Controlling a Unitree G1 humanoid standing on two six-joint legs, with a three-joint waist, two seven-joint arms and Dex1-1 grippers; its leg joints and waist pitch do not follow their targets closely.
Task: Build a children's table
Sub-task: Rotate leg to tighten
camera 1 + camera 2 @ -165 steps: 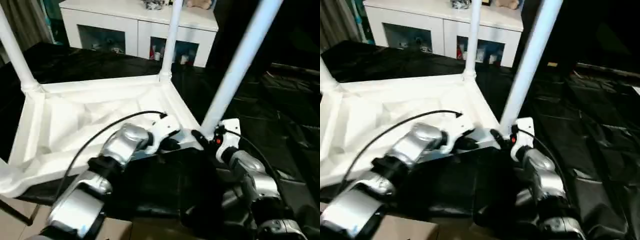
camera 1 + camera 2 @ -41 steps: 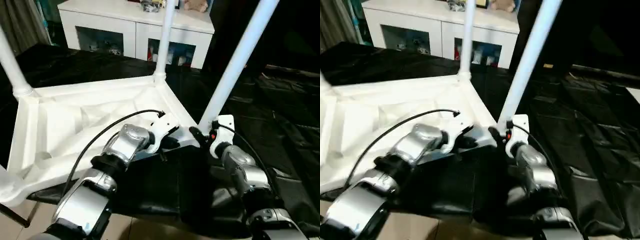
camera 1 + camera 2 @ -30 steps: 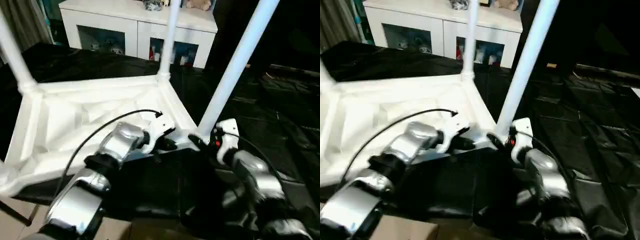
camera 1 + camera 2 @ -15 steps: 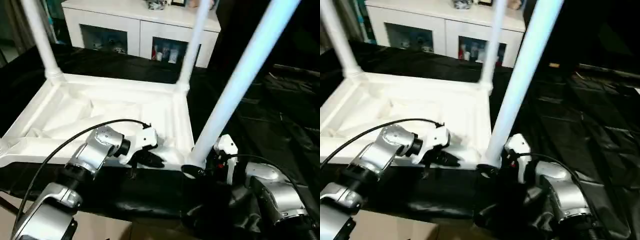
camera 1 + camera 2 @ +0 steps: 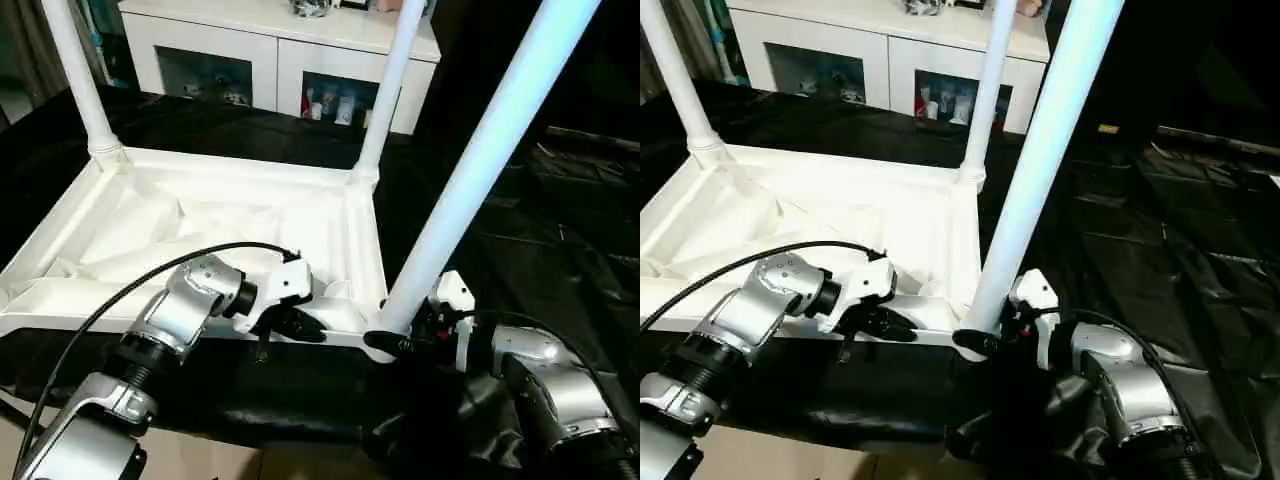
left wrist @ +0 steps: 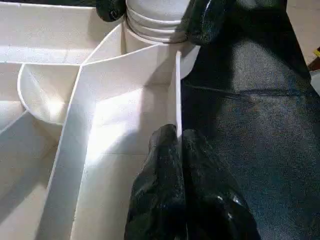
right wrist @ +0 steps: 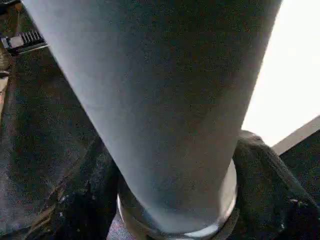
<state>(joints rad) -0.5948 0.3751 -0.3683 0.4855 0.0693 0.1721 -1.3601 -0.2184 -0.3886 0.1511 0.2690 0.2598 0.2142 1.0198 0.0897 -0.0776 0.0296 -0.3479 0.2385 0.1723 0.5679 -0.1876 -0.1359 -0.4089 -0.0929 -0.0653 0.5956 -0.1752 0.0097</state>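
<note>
Table top (image 5: 200, 225): laid upside down on the black-covered surface, ribbed underside up, its near edge toward the robot.
Legs: three are seen standing in corner sockets — far left leg (image 5: 80, 85), far right leg (image 5: 385, 95), near right leg (image 5: 480, 170).
Near right leg: its base is flanked by the two fingers of the right gripper (image 5: 395, 338), judged to steady or seat it in the socket; whether the jaws press on it or merely stand around it cannot be told.
Left gripper (image 5: 300, 325): jaws closed on the thin rim wall of the top's near edge, probably holding the top still while the leg is worked.
Left wrist view: the fingers (image 6: 172, 165) are shown pinching the rim, with the leg's ringed base just beyond.
Right wrist view: the tube is shown close between dark fingers (image 7: 265, 175).
Cabinet (image 5: 270, 50): stands beyond the surface's far edge.
</note>
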